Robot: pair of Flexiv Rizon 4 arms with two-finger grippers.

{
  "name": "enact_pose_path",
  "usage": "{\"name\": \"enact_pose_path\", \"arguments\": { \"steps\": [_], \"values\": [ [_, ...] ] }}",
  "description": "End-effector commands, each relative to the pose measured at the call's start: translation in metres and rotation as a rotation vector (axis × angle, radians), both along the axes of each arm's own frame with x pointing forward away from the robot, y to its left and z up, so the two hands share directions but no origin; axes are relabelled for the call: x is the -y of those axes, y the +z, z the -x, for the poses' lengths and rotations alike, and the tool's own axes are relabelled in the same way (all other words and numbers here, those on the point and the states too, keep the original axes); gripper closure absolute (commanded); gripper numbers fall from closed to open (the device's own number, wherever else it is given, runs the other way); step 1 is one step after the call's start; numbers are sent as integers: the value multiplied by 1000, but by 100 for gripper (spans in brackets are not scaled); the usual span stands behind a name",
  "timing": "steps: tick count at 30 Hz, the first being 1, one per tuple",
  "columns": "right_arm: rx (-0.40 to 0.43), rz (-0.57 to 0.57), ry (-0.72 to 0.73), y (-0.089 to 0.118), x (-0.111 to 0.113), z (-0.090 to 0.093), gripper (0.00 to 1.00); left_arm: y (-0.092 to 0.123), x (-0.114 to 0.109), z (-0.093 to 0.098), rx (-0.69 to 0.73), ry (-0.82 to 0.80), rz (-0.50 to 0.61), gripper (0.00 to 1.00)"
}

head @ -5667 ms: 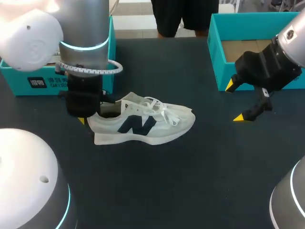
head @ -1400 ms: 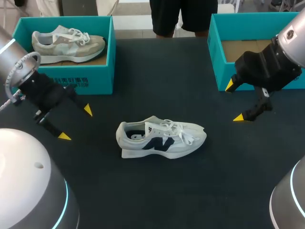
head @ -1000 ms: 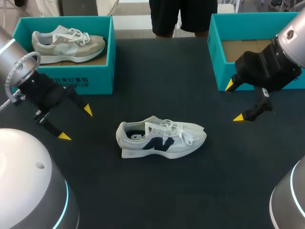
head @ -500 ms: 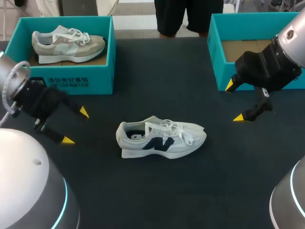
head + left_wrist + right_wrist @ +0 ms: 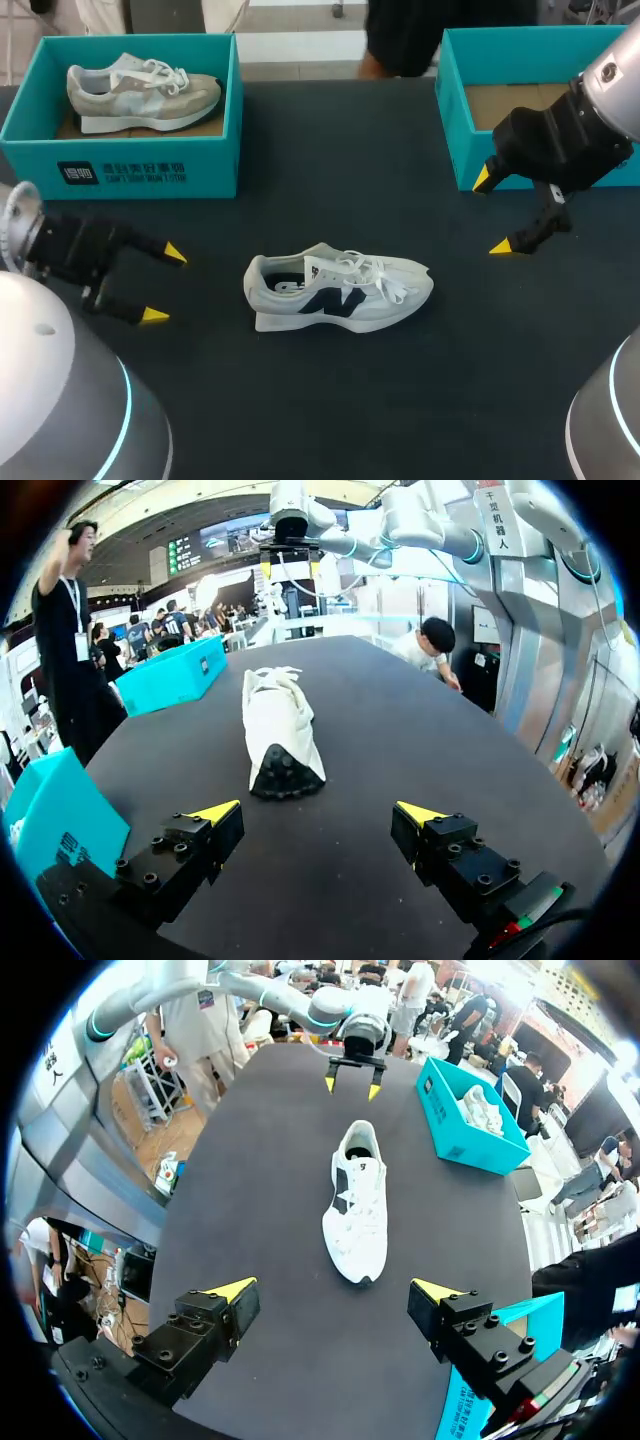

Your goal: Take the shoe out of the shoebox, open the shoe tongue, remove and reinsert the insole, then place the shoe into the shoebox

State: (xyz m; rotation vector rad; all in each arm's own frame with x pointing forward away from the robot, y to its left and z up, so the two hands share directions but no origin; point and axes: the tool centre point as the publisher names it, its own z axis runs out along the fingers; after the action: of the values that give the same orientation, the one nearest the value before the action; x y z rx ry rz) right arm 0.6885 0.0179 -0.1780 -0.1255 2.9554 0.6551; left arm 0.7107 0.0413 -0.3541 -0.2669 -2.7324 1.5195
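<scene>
- Shoe (image 5: pixel 340 290) stood upright at desk (image 5: pixel 330 400) centre, outside shoebox (image 5: pixel 455 110), toe right.
- Left end effector (image 5: pixel 165 285): left of heel, fingers apart, empty.
- Right end effector (image 5: pixel 491 212): far-right of toe, fingers apart, empty.
- Step judged: tongue opening.
- Next move required: steady heel, pinch tongue beneath laces.

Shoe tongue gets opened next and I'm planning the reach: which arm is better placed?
Probably left: the open left gripper faces the heel of the shoe, where the collar opens. The right gripper faces the toe.
</scene>
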Motion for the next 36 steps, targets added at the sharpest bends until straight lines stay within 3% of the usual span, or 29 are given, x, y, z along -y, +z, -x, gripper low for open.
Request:
{"name": "enact_pose_path", "arguments": {
  "steps": [1, 7, 25, 36],
  "values": [
    [-4, 3, 1, -1, -2, -2, 0, -20, 5, -14, -17, 21, 62, 0],
    [-4, 3, 1, -1, -2, -2, 0, -32, 10, -18, -51, 79, 105, 0],
    [-4, 3, 1, -1, -2, -2, 0, -32, 11, -17, -64, 99, 118, 0],
    [-4, 3, 1, -1, -2, -2, 0, -38, 58, -15, -28, 155, 92, 0]
  ]
}}
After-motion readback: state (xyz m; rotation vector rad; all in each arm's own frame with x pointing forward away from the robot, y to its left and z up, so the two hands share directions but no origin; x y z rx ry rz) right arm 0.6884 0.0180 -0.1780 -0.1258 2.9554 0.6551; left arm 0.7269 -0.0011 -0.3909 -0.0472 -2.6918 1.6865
